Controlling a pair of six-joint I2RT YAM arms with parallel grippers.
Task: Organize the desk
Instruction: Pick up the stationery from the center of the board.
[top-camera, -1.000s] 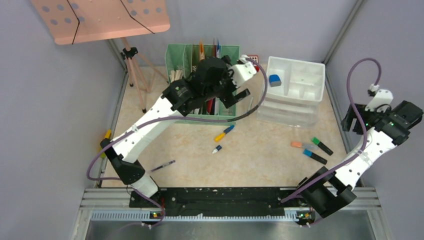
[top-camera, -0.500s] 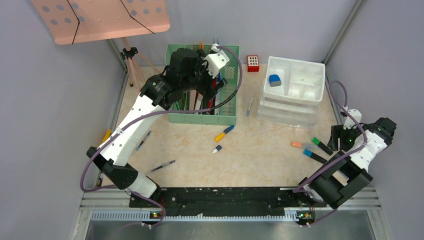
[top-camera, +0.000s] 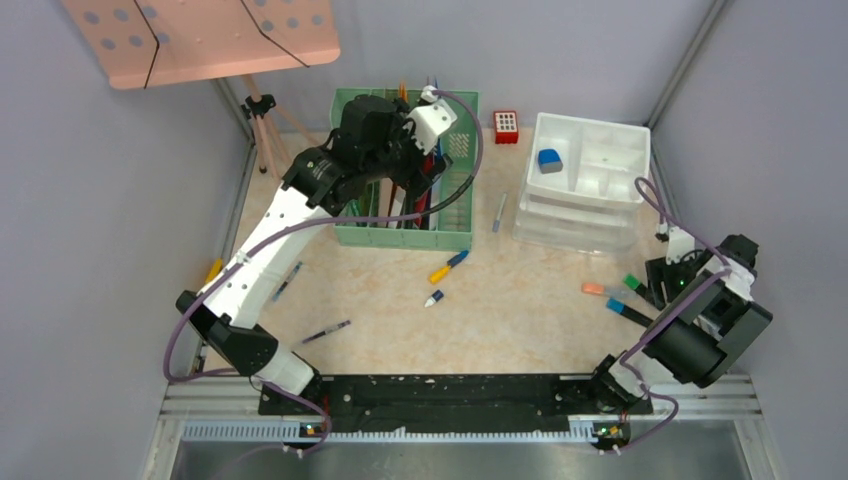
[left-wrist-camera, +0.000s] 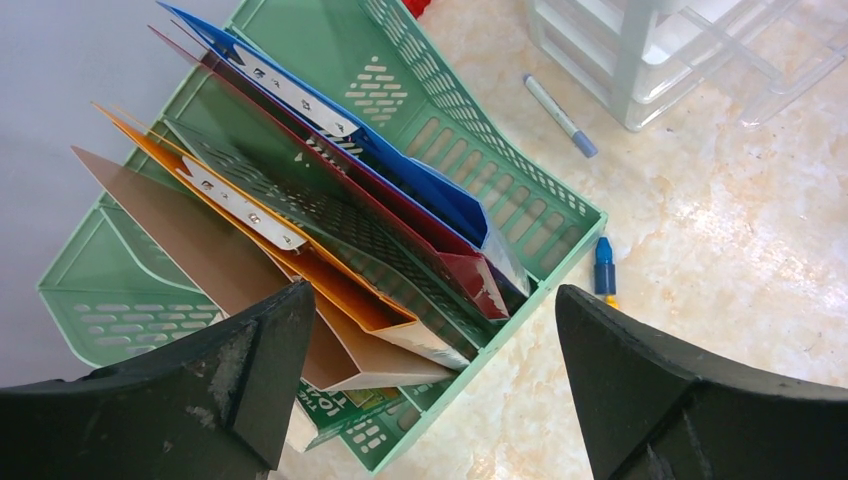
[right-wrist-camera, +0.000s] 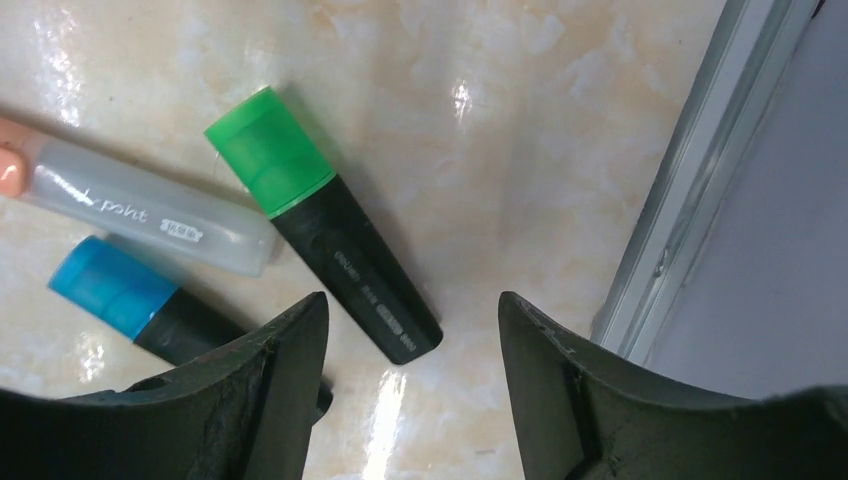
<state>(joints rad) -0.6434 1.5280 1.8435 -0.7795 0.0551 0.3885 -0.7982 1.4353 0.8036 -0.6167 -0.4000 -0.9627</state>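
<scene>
Where grey panels wall it in, the desk (top-camera: 520, 320), a flat, glossy beige slab with a marble pattern, is seen spreading beneath and in front of the green rack (top-camera: 450, 240). The rack's perforated plastic walls and its upright card folders (left-wrist-camera: 330, 200) are shown plainly only in the left wrist view. There the left gripper (left-wrist-camera: 435, 305) is held above the rack, jaws wide apart and empty. Well right of the rack, the right gripper (right-wrist-camera: 408, 305) is spread over a green-capped highlighter (right-wrist-camera: 320, 220) without touching it. The highlighter's printed black barrel and a frosted marker (right-wrist-camera: 150, 215) are resolved only in the right wrist view.
</scene>
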